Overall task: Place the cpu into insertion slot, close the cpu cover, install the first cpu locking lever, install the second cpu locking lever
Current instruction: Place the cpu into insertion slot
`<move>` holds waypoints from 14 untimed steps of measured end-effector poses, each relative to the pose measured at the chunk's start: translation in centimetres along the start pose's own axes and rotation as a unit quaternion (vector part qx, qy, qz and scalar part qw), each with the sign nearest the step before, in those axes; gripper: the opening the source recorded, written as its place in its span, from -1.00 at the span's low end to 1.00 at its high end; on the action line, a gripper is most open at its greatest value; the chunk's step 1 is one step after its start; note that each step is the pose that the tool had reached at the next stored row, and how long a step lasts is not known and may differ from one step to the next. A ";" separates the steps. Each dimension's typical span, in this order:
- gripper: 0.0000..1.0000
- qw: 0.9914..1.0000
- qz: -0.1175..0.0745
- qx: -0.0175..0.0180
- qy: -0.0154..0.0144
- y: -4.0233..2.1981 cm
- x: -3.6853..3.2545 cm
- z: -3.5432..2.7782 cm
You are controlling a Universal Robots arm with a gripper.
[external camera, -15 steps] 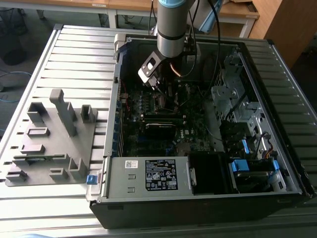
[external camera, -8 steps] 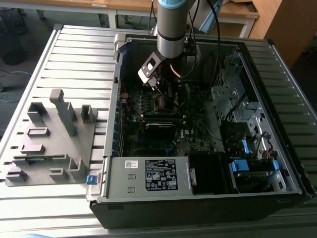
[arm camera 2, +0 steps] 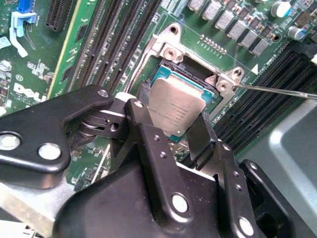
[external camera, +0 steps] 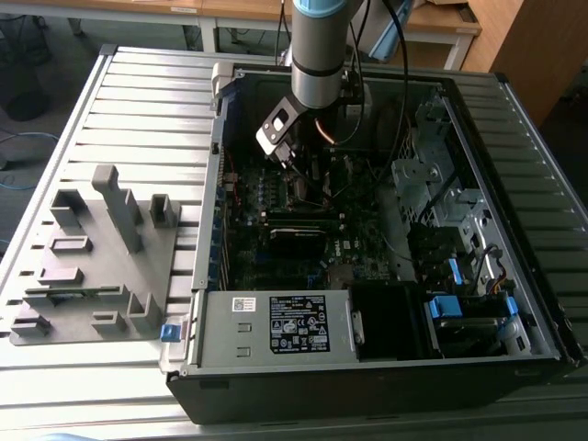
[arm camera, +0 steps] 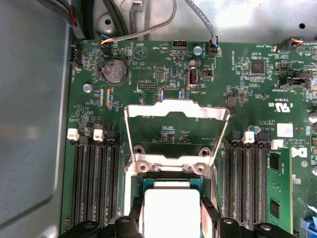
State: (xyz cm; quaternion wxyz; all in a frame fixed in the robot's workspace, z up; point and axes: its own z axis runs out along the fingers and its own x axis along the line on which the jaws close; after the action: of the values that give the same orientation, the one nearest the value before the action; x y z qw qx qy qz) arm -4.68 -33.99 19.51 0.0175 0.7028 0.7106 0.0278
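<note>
The cpu, a flat silver-tan square chip, sits between my gripper's black fingers, which are shut on its two sides. It is at the insertion slot, slightly tilted; I cannot tell if it rests in it. In the first wrist view the cpu shows pale at the slot's silvery rim. Beyond it the cpu cover stands swung open. A thin metal lever sticks out beside the slot. In the exterior view my gripper reaches down into the open computer case.
Long black memory slots flank the socket on both sides. A coin battery and grey cables lie beyond the cover. On the exterior view's left stands a grey fixture block; the power supply is at the case's front.
</note>
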 end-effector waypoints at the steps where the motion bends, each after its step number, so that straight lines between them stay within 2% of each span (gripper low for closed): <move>1: 0.07 1.000 0.000 0.000 0.000 0.00 0.00 0.00; 14: 0.07 1.000 0.002 0.000 0.000 -0.01 0.09 0.04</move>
State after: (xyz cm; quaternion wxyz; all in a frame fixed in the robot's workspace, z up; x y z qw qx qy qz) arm -4.69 -33.90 19.48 0.0176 0.7044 0.7091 0.0276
